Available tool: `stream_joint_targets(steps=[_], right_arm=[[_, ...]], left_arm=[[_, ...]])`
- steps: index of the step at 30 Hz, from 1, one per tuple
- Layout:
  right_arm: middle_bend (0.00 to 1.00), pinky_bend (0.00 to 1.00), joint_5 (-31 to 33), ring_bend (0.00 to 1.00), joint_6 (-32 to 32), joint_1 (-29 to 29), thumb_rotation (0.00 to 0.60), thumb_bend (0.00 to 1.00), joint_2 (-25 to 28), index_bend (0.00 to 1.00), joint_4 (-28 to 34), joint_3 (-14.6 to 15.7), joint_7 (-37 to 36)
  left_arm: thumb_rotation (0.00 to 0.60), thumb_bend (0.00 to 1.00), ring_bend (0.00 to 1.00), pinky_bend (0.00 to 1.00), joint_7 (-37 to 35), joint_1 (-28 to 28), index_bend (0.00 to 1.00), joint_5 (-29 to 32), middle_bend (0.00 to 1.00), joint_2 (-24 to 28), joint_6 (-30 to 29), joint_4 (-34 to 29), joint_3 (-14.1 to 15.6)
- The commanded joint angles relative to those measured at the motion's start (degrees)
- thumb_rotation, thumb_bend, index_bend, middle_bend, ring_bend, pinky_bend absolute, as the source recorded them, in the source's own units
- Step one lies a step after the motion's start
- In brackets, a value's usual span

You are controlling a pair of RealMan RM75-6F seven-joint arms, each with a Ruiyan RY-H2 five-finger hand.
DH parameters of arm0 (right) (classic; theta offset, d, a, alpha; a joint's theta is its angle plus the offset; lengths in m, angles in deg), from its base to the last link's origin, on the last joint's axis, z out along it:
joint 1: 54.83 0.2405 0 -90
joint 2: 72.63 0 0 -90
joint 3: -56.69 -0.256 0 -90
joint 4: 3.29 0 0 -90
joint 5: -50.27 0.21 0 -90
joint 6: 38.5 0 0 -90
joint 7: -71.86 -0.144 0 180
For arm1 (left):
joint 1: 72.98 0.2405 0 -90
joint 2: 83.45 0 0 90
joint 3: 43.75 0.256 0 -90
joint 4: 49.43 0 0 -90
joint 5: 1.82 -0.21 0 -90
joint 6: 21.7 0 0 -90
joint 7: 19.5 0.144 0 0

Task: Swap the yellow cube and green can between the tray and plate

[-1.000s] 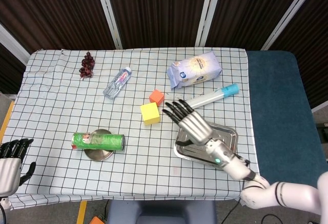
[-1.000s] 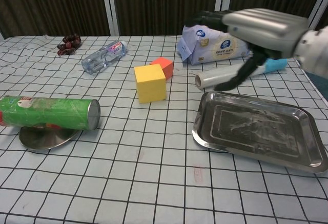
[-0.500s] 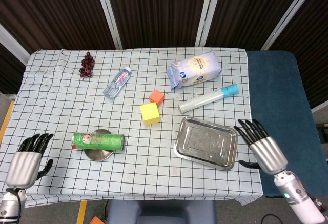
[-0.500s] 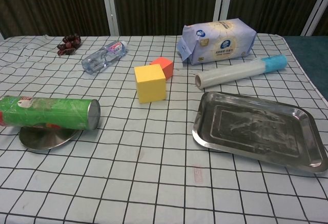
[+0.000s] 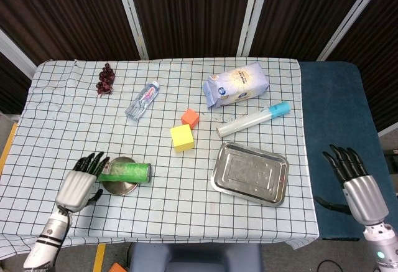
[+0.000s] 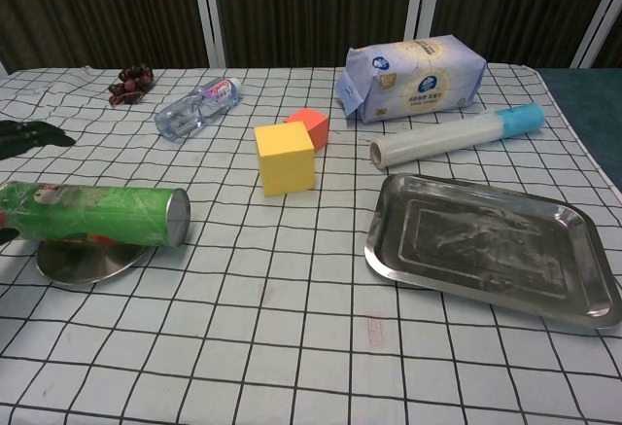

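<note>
While the left robot hand [image 5: 79, 183] sits at the near-left corner of the surface [image 5: 74, 116], its dark fingers are spread and reach to the closed end of the green can [image 5: 124, 172]; I cannot tell from where I stand whether they touch it, and they grip nothing. The can lies on its side across the small round plate [image 5: 119, 187], its metal end facing the middle of the surface. It looks light, stiff and smooth-walled, apt to roll, so a wrap around the middle of the barrel seems the safest hold. Further out, the yellow cube [image 5: 181, 137] stands on the cloth just beside an orange cube [image 5: 190, 118], outside the steel tray [image 5: 250, 173], which holds nothing. The cube looks light and rigid, easily taken by opposite flat faces. Off past the right edge, the right robot hand [image 5: 356, 182] hangs with fingers apart, holding nothing.
</note>
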Motion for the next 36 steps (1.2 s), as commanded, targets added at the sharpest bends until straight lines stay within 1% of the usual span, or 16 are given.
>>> stream_joint_targets(steps=[1,7,11,14,17,19,21,22,23,27,29,31,33,36], right_arm=[[0.00,0.00,-1.4,0.00,-0.4,-0.5,0.600,0.05,0.9,0.00,-0.3,0.1,-1.9],[0.00,0.00,-2.7,0.00,-1.0,-0.8,0.600,0.05,1.9,0.00,-0.2,-0.3,-3.7],[0.00,0.00,-3.1,0.00,-1.1,-1.1,0.600,0.05,1.9,0.00,-0.5,-0.9,-4.2],[0.00,0.00,-3.6,0.00,-1.3,-1.2,0.600,0.05,1.9,0.00,-0.7,-1.0,-4.5],[0.00,0.00,-4.0,0.00,-1.6,-1.4,0.600,0.05,1.8,0.00,-0.9,-1.3,-4.6],[0.00,0.00,-4.0,0.00,-2.0,-1.4,0.600,0.05,1.8,0.00,-0.9,-1.5,-4.6],[0.00,0.00,-4.2,0.00,-2.4,-1.4,0.600,0.05,1.9,0.00,-0.7,-1.5,-4.7],[0.00,0.00,-4.3,0.00,-2.5,-1.4,0.600,0.05,2.0,0.00,-0.7,-1.6,-4.8],[0.00,0.00,-4.3,0.00,-2.6,-1.4,0.600,0.05,2.0,0.00,-0.7,-1.7,-4.9],[0.00,0.00,-4.5,0.00,-2.8,-1.6,0.600,0.05,2.0,0.00,-0.6,-2.1,-5.0],[0.00,0.00,-4.6,0.00,-2.9,-1.7,0.600,0.05,2.0,0.00,-0.6,-2.2,-5.0],[0.00,0.00,-4.6,0.00,-3.0,-1.8,0.600,0.05,1.9,0.00,-0.6,-2.4,-5.0],[0.00,0.00,-4.8,0.00,-3.1,-1.9,0.600,0.05,1.8,0.00,-0.6,-2.5,-5.0],[0.00,0.00,-5.2,0.00,-3.2,-1.9,0.600,0.05,2.0,0.00,-0.5,-2.5,-5.5]], left_arm=[[0.600,0.35,0.00,0.13,2.0,-2.8,0.00,3.9,0.00,-3.4,3.3,1.5,-0.7],[0.600,0.35,0.00,0.13,4.3,-6.3,0.00,9.5,0.00,-7.2,6.5,5.3,-1.7],[0.600,0.35,0.00,0.12,6.0,-8.1,0.00,12.5,0.00,-8.6,7.1,7.7,-2.1],[0.600,0.35,0.00,0.12,6.2,-9.0,0.00,13.2,0.00,-9.5,6.9,9.6,-2.1],[0.600,0.35,0.01,0.16,4.3,-9.2,0.00,10.1,0.01,-11.4,5.0,13.5,-1.5],[0.600,0.35,0.09,0.23,2.1,-9.2,0.00,7.3,0.07,-13.2,3.4,17.0,-1.0],[0.600,0.35,0.18,0.29,-0.1,-9.2,0.00,5.1,0.17,-14.7,2.3,20.1,-0.4],[0.600,0.36,0.24,0.34,-0.9,-9.3,0.02,3.9,0.23,-15.4,1.7,21.6,-0.1],[0.600,0.36,0.26,0.36,-1.6,-9.3,0.04,2.9,0.26,-16.0,1.1,23.0,0.1],[0.600,0.44,0.38,0.46,-5.2,-9.0,0.18,-1.4,0.40,-18.5,-2.7,27.1,0.8],[0.600,0.46,0.42,0.49,-6.1,-8.9,0.23,-3.5,0.44,-18.8,-4.6,27.1,1.1],[0.600,0.47,0.43,0.52,-6.1,-8.8,0.25,-5.9,0.46,-18.6,-6.9,25.6,1.4],[0.600,0.47,0.44,0.52,-6.1,-8.9,0.26,-8.2,0.47,-18.0,-8.3,22.4,1.8],[0.600,0.47,0.45,0.52,-4.6,-9.7,0.26,-10.8,0.47,-17.1,-8.3,18.0,2.6]])
